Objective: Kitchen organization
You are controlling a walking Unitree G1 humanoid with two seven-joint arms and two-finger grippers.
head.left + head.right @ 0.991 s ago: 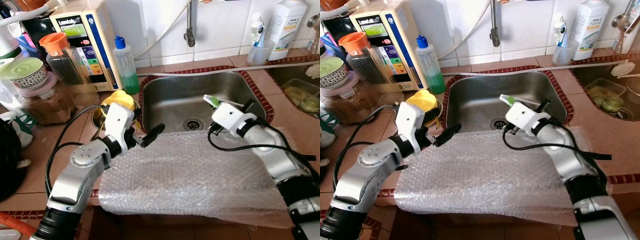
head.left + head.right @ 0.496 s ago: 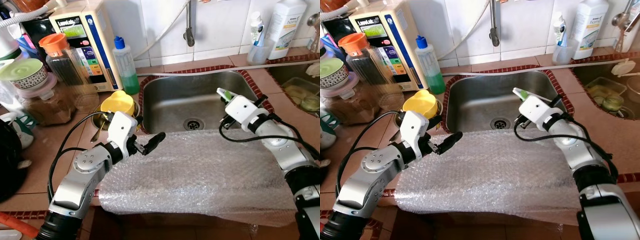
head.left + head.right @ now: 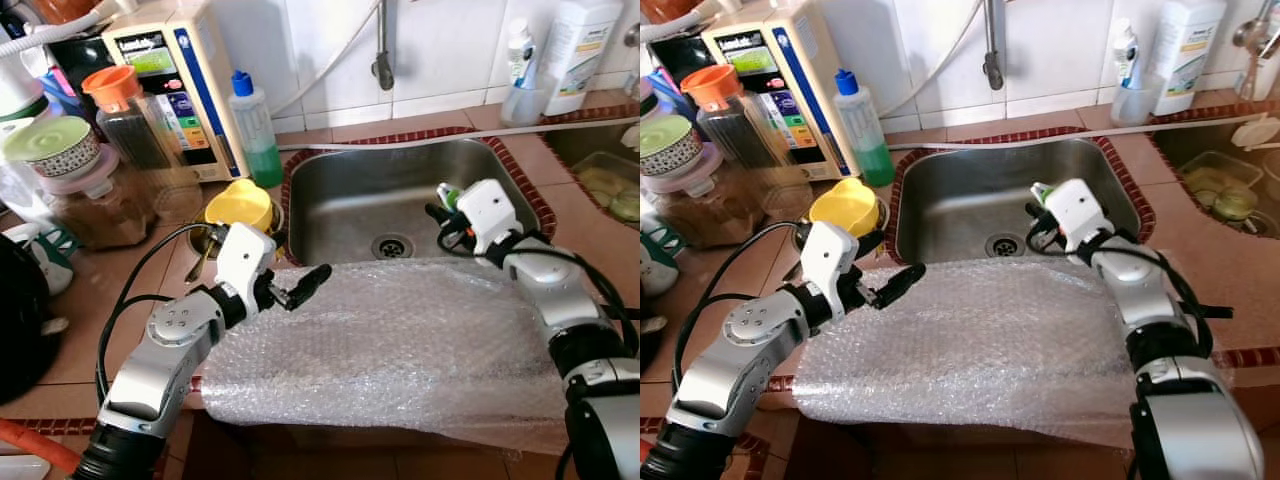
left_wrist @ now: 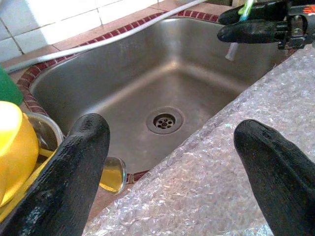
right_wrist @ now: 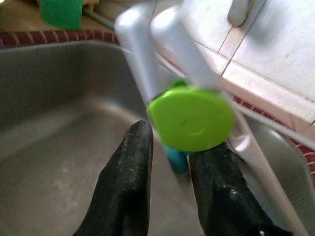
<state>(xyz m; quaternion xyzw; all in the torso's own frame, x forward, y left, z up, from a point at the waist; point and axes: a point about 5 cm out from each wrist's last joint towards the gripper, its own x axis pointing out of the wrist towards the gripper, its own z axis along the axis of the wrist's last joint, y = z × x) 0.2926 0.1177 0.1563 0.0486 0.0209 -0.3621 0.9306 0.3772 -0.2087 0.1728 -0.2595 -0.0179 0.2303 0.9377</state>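
Observation:
A sheet of bubble wrap (image 3: 400, 340) lies over the counter's front edge and the near rim of the steel sink (image 3: 350, 190). My left gripper (image 3: 300, 286) hovers open just above the wrap's far left corner, with nothing between its fingers (image 4: 74, 162). My right gripper (image 3: 440, 214) is over the sink's right side, shut on a white-handled brush with a green end (image 5: 192, 118). That green end (image 3: 447, 193) sticks up above the black fingers (image 5: 128, 177). The drain (image 4: 165, 120) lies bare below.
A yellow-lidded cup (image 3: 238, 203) stands left of the sink, with a green soap bottle (image 3: 255, 130), a water purifier (image 3: 175, 85) and jars (image 3: 130, 110) behind. At the back right are a cup of brushes (image 3: 520, 90) and a white bottle (image 3: 575, 50). A second basin (image 3: 610, 185) lies far right.
My right arm swung right and turned its wrist, still holding the brush over the sink. My left gripper dropped slightly toward the wrap's corner, then held still.

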